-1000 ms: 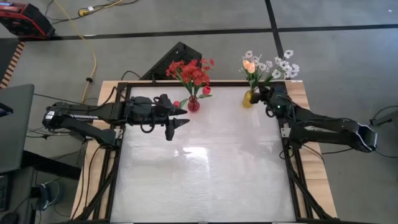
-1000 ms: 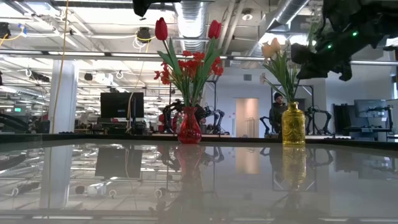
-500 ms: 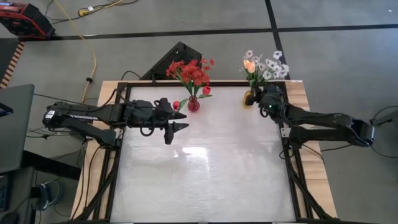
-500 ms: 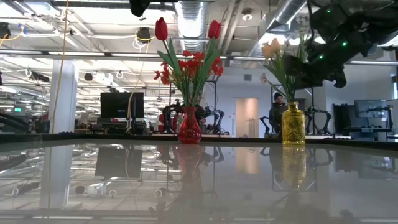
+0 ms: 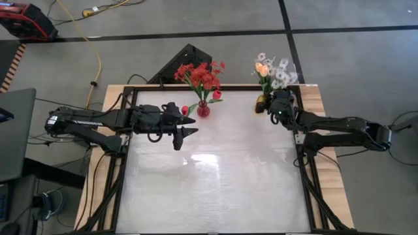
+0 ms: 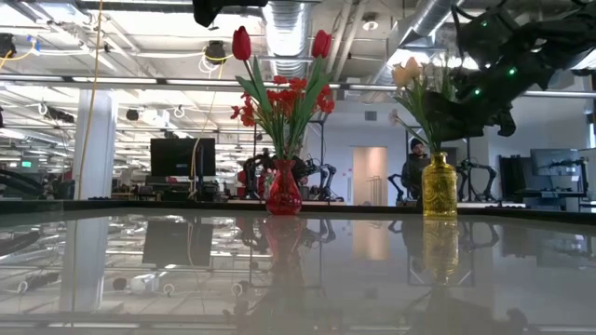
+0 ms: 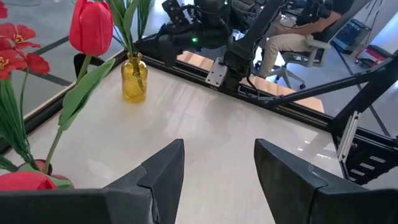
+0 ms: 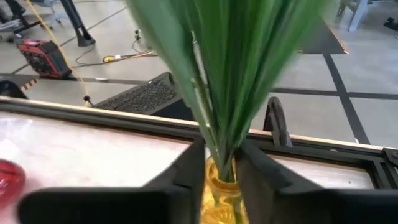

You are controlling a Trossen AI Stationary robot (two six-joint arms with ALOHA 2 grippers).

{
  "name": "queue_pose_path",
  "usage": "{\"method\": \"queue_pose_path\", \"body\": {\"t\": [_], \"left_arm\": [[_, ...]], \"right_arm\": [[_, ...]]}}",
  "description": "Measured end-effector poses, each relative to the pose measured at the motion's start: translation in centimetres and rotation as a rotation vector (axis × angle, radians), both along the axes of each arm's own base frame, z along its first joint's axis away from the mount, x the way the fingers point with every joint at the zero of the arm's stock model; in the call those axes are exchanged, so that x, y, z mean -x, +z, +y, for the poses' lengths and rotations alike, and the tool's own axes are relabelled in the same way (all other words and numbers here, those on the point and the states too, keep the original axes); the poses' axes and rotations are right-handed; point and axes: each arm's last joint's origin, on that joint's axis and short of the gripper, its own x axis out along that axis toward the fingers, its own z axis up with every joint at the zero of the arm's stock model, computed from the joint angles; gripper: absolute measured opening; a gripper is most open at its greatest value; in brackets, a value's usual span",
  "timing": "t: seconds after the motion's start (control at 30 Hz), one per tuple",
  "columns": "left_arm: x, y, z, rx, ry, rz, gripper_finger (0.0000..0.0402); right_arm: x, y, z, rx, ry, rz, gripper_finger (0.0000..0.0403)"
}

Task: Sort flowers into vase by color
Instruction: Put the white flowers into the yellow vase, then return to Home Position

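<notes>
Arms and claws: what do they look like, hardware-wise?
Both arms are dark, near-black, built of jointed segments. The left claw has two tapered, pointed fingers, matte black with angular faceted faces. The right claw has the same dark fingers; small green lights glow on its wrist housing. Black cables loop along both arms. No readable markings.

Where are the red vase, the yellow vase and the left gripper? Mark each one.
red vase (image 6: 284, 194): low view, on the glass belly.
yellow vase (image 6: 440, 191): low view, on the glass body.
left gripper (image 7: 217, 171): left wrist view, midway between its open fingertips.
</notes>
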Motion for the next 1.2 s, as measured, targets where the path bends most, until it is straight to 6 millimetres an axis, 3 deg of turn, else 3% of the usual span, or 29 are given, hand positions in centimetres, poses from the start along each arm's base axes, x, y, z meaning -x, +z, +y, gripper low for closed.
{"method": "queue_pose_path", "body": {"t": [0.23, 0.37, 0.8, 1.03, 1.2], "left_arm": [[0.0, 0.0, 0.0, 0.006, 0.002, -0.001, 0.0183], [0.0, 0.0, 0.0, 0.007, 0.002, -0.001, 0.0183], [0.2, -0.5, 0.0, -0.026, -0.009, 0.059, 0.0183], [0.2, -0.5, 0.0, -0.017, -0.029, 0.058, 0.0183], [0.2, -0.5, 0.0, -0.036, -0.035, 0.061, 0.0183]], "right_arm": [[0.7, 0.0, 0.4, -0.030, 0.023, 0.051, 0.0206], [1.1, 0.7, 0.9, -0.120, 0.108, 0.123, 0.0247], [2.4, 7.6, 2.7, -0.440, 0.491, 0.337, 0.0260], [2.6, 11.7, 4.7, -0.666, 0.849, 0.150, 0.0260], [1.5, 13.7, 6.2, -0.676, 1.025, -0.013, 0.0260]]}}
